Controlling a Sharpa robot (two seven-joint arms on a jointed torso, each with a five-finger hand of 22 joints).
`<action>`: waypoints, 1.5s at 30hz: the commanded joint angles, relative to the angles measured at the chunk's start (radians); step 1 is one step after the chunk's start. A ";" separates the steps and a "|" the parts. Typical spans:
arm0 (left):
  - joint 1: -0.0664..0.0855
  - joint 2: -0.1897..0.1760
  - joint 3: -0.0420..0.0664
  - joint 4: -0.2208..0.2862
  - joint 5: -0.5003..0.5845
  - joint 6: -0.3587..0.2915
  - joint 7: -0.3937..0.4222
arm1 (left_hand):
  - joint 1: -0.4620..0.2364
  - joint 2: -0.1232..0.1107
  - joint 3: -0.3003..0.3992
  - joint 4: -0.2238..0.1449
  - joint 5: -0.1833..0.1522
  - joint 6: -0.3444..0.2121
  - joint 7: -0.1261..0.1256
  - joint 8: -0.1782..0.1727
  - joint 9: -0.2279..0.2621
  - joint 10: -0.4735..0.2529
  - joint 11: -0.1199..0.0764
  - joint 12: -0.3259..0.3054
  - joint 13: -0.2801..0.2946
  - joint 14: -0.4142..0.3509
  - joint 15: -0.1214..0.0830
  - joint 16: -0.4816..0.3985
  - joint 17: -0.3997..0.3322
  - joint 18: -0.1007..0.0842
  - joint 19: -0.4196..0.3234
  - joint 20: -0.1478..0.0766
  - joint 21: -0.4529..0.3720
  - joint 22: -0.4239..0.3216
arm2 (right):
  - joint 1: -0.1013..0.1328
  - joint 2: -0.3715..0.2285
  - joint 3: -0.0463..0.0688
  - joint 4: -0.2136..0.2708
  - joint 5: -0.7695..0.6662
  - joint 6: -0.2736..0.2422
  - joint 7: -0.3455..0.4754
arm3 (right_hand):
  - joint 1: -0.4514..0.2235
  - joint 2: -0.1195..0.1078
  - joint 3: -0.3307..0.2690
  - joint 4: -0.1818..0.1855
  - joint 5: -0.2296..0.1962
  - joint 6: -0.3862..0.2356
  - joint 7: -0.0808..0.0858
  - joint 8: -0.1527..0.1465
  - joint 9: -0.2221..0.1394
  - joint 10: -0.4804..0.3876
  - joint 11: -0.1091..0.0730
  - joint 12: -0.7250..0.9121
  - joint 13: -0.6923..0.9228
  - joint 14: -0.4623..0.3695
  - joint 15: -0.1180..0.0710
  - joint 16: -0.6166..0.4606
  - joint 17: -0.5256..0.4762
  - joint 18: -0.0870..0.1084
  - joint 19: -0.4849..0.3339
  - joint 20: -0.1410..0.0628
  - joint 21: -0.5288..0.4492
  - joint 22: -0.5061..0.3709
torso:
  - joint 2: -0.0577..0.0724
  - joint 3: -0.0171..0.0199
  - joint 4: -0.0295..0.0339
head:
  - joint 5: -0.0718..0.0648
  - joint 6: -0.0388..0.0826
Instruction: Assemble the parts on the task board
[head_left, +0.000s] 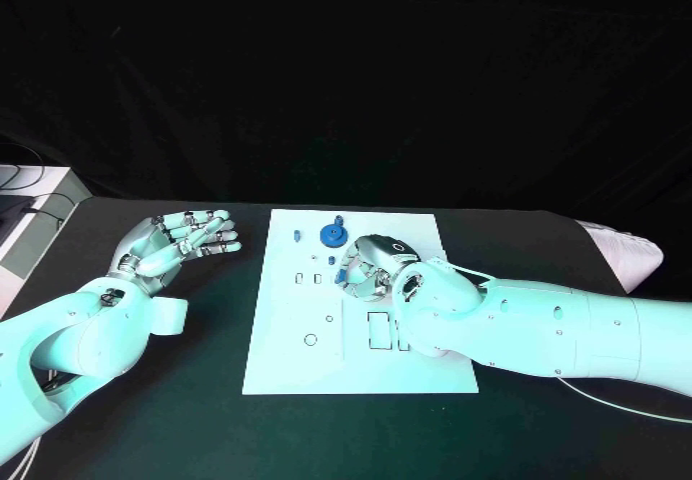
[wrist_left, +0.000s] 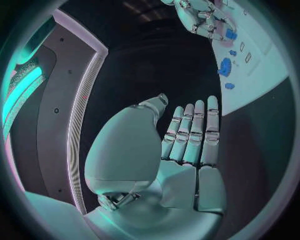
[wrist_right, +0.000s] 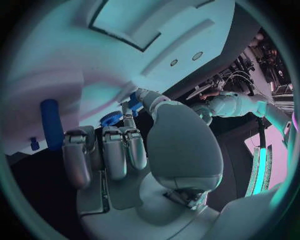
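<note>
The white task board (head_left: 359, 368) lies in the middle of the black table. A blue gear (head_left: 333, 236) sits near its far edge, with a small blue part (head_left: 297, 236) to its left. My right hand (head_left: 379, 268) hovers over the board's upper middle and pinches a small blue part (wrist_right: 133, 102) between its thumb and a finger. In the right wrist view the gear (wrist_right: 111, 118) and a blue peg (wrist_right: 52, 123) lie just beyond the fingers. My left hand (head_left: 188, 238) is off the board's left side, palm up, fingers straight and holding nothing (wrist_left: 187, 145).
The board has rectangular slots (head_left: 379, 330) and small holes (head_left: 312, 340) in its near half, beside my right forearm (head_left: 548, 330). A pale object (head_left: 627, 250) lies at the table's right edge. There is bare black table in front of the board.
</note>
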 joint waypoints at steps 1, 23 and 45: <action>0.000 0.002 0.001 0.001 -0.001 0.019 0.004 | -0.004 -0.003 0.004 -0.003 0.000 0.005 0.014 -0.003 -0.001 0.000 0.001 -0.005 -0.001 -0.005 -0.002 -0.006 0.001 0.012 0.002 0.001 0.004 -0.002 | -0.001 -0.001 0.000 0.002 -0.008 0.012 0.004 | -0.005 -0.004 -0.015 0.002 -0.013 -0.018 0.005 -0.012 -0.004 0.090 0.013 -0.012 0.249 0.089 0.011 -0.004 0.198 -0.007 0.105 0.010 0.003 0.263 | 0.000 0.0005 0.0003 | 0.000 0.000; -0.003 0.003 0.001 -0.001 -0.004 0.019 0.000 | -0.005 -0.004 0.005 -0.005 0.000 0.004 0.014 -0.005 -0.002 -0.003 0.002 -0.006 -0.001 -0.007 -0.001 -0.008 0.002 0.011 0.002 0.001 0.004 -0.002 | -0.001 -0.012 0.000 0.014 -0.004 -0.016 0.016 | 0.005 -0.006 -0.076 0.029 -0.052 -0.050 0.017 -0.028 -0.015 0.072 0.025 -0.032 0.232 0.088 0.024 -0.006 0.196 -0.007 0.105 0.024 0.003 0.263 | 0.000 0.0006 0.0011 | 0.001 -0.001; 0.049 0.068 0.001 -0.031 -0.402 0.137 -0.485 | -0.146 -0.036 0.090 0.054 0.003 -0.016 -0.064 0.241 0.106 0.137 -0.110 0.453 0.315 0.383 -0.139 1.063 0.879 -0.015 0.218 -0.141 0.757 0.560 | 0.078 -0.134 0.012 0.048 0.389 -0.157 0.307 | 0.045 0.020 -0.150 0.093 -0.009 -0.033 0.012 -0.006 -0.011 0.074 0.021 -0.028 0.235 0.087 0.021 -0.008 0.191 -0.007 0.105 0.024 0.003 0.263 | -0.030 0.0279 -0.0196 | 0.033 0.003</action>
